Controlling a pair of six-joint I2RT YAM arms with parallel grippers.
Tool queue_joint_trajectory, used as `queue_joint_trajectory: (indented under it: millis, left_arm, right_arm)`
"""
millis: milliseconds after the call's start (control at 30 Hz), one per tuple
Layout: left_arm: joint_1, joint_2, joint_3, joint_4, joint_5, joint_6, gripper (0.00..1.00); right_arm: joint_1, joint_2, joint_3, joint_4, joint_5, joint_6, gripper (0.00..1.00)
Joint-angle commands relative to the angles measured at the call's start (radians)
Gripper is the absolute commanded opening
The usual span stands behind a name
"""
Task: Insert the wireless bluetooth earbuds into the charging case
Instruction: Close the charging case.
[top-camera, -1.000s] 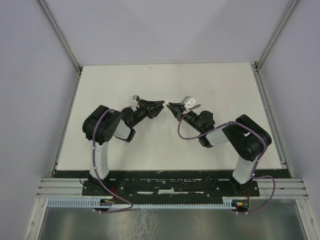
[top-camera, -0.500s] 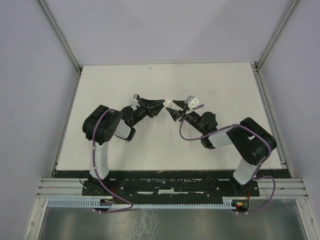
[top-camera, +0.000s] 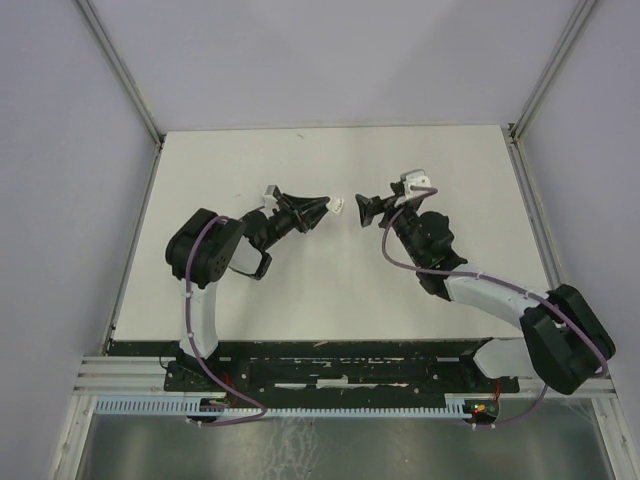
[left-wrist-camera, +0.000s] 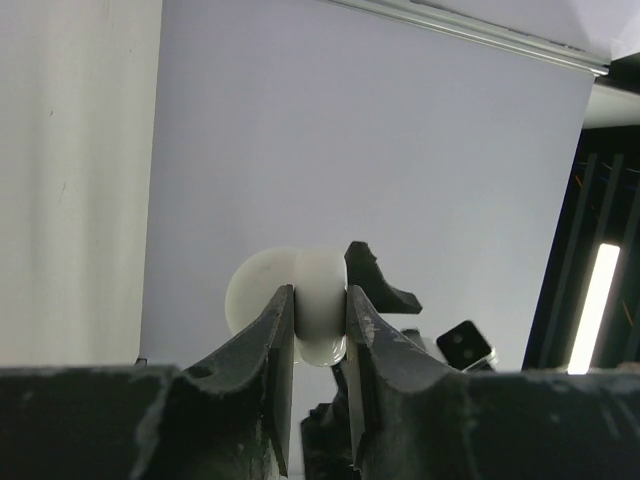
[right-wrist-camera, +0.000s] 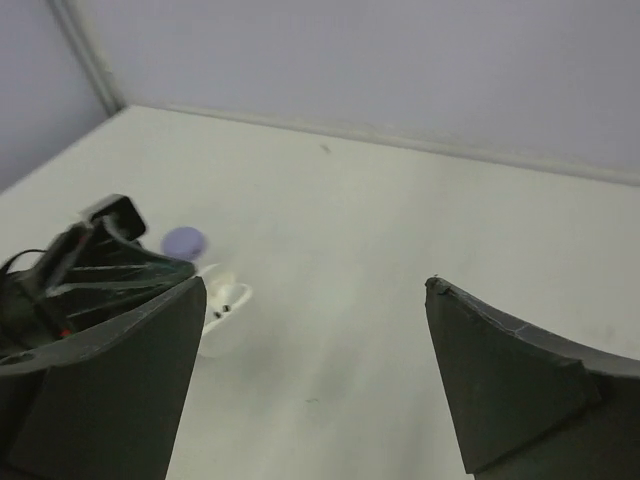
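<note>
The white rounded plastic charging case (left-wrist-camera: 300, 300) is pinched thinly by the left gripper (top-camera: 322, 209), the right gripper (right-wrist-camera: 315, 287) is spread empty; it could be levered out by off-axis pressing.

Nothing legible anywhere in view.

Charging case (left-wrist-camera: 318, 290): plain white shell, no logo or lettering to make out.

Left arm (top-camera: 205, 262), right arm (top-camera: 500, 295): black and white housings. Any marking is too small to read from overhead.

Bench (top-camera: 300, 165): white top, no print, label or number readable.
</note>
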Motion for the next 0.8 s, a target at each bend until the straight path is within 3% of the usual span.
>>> queue_joint_trajectory:
  millis: [0,100,400,767]
  left_arm:
    - [0.009,-0.007,0.041,0.158,0.066,0.084,0.03]
    - [0.007,-0.029,0.04,0.086,0.055,0.122,0.03]
    - [-0.024,-0.103,-0.037,0.021,-0.113,0.1,0.03]
    - [-0.132,-0.169,-0.049,-0.091,-0.339,0.065,0.03]
  right_arm:
    - [-0.005,-0.104,0.257,-0.753,0.307,0.079,1.0]
    - [-0.005,-0.078,0.332,-0.931,0.313,0.066,1.0]
    - [-0.004,0.092,0.362,-0.946,0.35,0.054,1.0]
    - [-0.004,0.216,0.199,-0.446,0.204,0.189,1.0]
